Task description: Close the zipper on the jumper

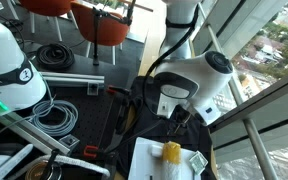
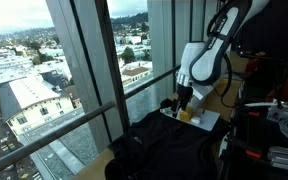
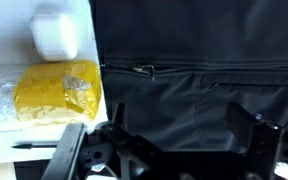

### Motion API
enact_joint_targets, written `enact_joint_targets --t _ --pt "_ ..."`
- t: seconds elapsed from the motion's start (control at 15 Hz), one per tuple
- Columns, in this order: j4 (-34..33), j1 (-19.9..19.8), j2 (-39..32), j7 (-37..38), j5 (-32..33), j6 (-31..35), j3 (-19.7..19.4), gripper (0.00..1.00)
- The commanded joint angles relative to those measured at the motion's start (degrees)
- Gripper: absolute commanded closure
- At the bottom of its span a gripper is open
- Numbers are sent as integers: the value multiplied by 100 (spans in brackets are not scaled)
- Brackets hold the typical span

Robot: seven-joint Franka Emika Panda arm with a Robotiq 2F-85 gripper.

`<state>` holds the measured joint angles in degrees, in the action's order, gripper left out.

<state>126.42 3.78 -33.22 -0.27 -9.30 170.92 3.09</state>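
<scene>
The gripper [image 3: 179,128] hangs with jaws spread wide, holding nothing, over the jumper [image 3: 209,110] beside the tray [image 3: 4,140]. Just ahead of it, the zipper [image 3: 219,72] runs straight away from the tray, its pull [image 3: 142,70] at the tray end.

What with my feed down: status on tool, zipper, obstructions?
Tool open, empty, over the jumper. Zipper pull visible in wrist view, not gripped. Tray with yellow item beside jumper, not in the way.
</scene>
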Motion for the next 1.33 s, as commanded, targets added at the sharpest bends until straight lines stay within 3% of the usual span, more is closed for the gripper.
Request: enact_joint_targets --t 0.0,1.27 --pt "-342 117 -362 359 154 -16 -114 0" --pt "-923 555 -1237 805 228 -76 -498 0"
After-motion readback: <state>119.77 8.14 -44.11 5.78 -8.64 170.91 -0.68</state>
